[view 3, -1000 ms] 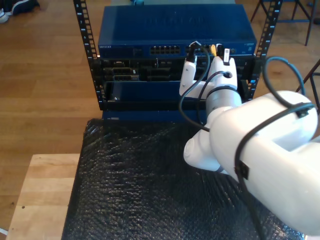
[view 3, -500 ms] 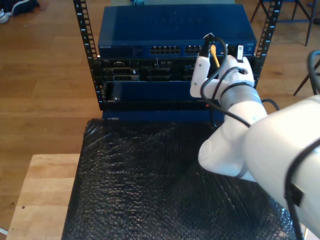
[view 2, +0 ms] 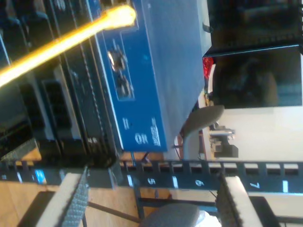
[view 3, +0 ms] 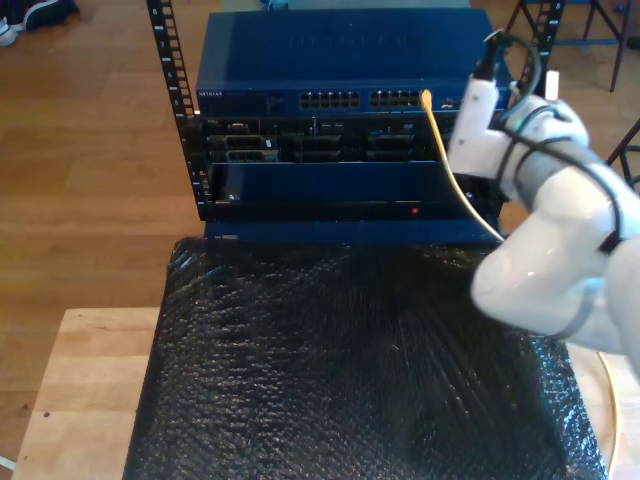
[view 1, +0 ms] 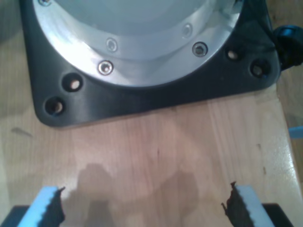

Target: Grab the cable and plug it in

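Exterior view: the cable point(view 3: 447, 160) sits plugged into the blue switch point(view 3: 350, 60); my second claw point(view 2: 154, 201) gapes empty beside it.

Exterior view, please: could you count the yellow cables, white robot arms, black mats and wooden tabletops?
Thin pale-yellow network cable: 1
White jointed robot arm: 1
Black bubble-textured plastic mat: 1
Pale wooden tabletop: 1
Total: 4

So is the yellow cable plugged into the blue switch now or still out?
Plugged in, it seems: the cable's tip sits at a port on the blue switch, and my second gripper is open, apart from it.
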Available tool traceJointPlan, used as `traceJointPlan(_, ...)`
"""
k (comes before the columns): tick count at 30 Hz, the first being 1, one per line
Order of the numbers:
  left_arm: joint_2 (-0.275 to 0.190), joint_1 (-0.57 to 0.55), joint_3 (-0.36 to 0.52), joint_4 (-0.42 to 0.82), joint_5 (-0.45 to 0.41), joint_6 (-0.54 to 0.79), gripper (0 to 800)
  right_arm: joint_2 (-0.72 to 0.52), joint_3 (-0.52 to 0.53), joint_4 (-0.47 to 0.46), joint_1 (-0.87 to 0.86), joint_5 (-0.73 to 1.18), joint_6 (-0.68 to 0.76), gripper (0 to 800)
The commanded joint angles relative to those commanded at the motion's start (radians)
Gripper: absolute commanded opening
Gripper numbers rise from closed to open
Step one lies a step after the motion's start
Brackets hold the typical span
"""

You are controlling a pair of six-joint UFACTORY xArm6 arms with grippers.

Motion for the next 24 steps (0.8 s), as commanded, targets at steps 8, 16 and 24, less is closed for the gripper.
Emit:
traceJointPlan(8,0.0,0.0,0.0,0.0,0.0,0.0,800,-0.092,-0.018,-0.16,-0.192,0.331,-0.002,710)
traceJointPlan(16,0.0,0.0,0.0,0.0,0.0,0.0,800,-0.146,-0.046,-0.249,-0.379,0.588,-0.084,716)
traceJointPlan(24,0.0,0.0,0.0,0.0,0.0,0.0,800,-0.164,-0.098,-0.249,-0.568,0.844,-0.295,791)
